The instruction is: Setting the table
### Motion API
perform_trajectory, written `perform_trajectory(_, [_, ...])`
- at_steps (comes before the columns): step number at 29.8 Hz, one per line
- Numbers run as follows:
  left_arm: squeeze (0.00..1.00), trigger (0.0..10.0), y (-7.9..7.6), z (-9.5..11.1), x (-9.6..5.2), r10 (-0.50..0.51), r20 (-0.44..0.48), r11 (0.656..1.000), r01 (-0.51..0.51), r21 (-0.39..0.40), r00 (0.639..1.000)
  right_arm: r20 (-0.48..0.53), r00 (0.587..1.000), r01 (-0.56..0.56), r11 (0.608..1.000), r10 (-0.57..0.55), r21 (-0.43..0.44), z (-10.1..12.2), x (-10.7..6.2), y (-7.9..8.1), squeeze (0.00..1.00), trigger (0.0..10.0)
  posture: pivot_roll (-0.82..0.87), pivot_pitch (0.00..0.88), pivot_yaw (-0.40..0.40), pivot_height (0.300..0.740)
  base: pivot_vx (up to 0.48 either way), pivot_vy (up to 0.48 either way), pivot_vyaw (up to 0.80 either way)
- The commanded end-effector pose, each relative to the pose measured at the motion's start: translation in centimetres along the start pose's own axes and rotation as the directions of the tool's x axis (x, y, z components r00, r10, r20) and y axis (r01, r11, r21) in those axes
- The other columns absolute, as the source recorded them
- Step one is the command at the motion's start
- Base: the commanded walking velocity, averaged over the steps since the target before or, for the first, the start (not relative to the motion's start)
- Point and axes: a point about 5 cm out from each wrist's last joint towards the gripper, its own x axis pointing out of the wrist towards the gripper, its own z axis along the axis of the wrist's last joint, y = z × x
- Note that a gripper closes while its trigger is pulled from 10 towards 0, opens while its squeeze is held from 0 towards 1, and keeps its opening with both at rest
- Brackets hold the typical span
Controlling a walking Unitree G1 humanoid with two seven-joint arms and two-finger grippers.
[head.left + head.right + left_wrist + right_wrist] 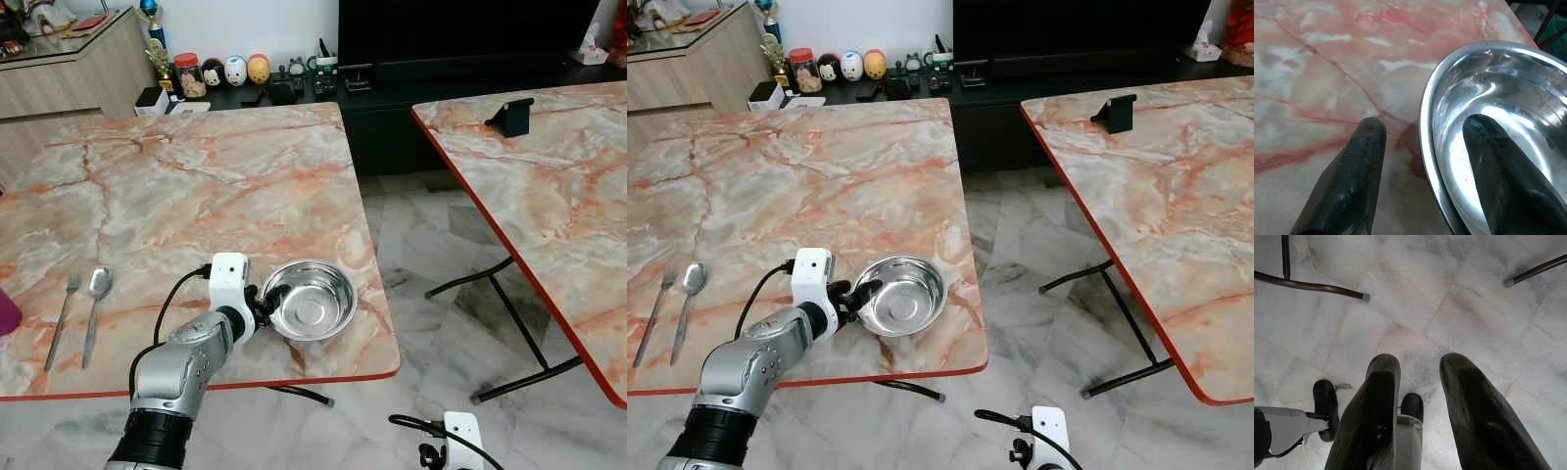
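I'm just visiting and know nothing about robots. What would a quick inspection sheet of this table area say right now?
Surface: marbled table, red edge.
Job's things: steel bowl near the table's front right corner; fork and spoon side by side at front left.
Clutter: purple item at the left edge, unclear.
Grippers: left tool straddles the bowl's rim, one finger inside, one outside, not closed; right tool hangs open above the floor.
Cables: black cable on the left wrist.
Surroundings: second table to the right, dark cabinet behind.
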Motion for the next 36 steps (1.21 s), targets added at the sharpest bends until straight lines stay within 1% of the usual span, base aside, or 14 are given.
perform_trajectory(1, [0.00, 3.6, 0.29, -0.41, -0.08, 0.016, -0.032, 1.000, -0.015, 0.023, 0.999, -0.005, 1.000, -0.004, 1.000, 0.004, 0.022, -0.12, 0.02, 0.21, 0.00, 10.0, -0.05, 0.000, 0.079, 0.740, 0.000, 0.000, 0.00])
perform_trajectory(2, [0.00, 3.6, 0.28, -0.42, -0.08, 0.017, -0.031, 1.000, -0.016, 0.022, 0.999, -0.005, 1.000, -0.004, 1.000, 0.004, 0.022, -0.12, 0.01, 0.20, 0.00, 10.0, -0.05, 0.000, 0.079, 0.740, 0.000, 0.000, 0.00])
perform_trajectory(3, [0.00, 1.5, 0.27, -0.41, -0.08, 0.017, -0.031, 1.000, -0.016, 0.022, 0.999, -0.005, 1.000, -0.004, 1.000, 0.004, 0.022, -0.12, 0.01, 0.19, 0.00, 10.0, -0.05, 0.000, 0.078, 0.740, 0.000, 0.000, 0.00])
perform_trajectory(4, [0.00, 0.0, 0.28, -0.41, -0.08, 0.017, -0.031, 1.000, -0.016, 0.022, 0.999, -0.005, 1.000, -0.004, 1.000, 0.004, 0.022, -0.12, 0.01, 0.20, 0.00, 10.0, -0.05, 0.000, 0.078, 0.740, 0.000, 0.000, 0.00])
perform_trajectory(24, [0.00, 0.0, 0.20, -0.43, -0.02, 0.014, -0.036, 0.999, -0.013, 0.037, 0.999, -0.005, 1.000, -0.005, 1.000, 0.005, 0.019, -0.14, 0.00, 0.18, 0.00, 10.0, -0.05, 0.000, 0.078, 0.740, 0.000, 0.000, 0.00])
perform_trajectory(36, [0.00, 0.0, 0.25, -0.34, -0.07, 0.020, -0.028, 0.999, -0.019, 0.033, 0.999, -0.005, 1.000, -0.005, 1.000, 0.005, 0.019, -0.13, 0.01, 0.18, 0.00, 10.0, -0.05, 0.000, 0.077, 0.740, 0.000, 0.000, 0.00])
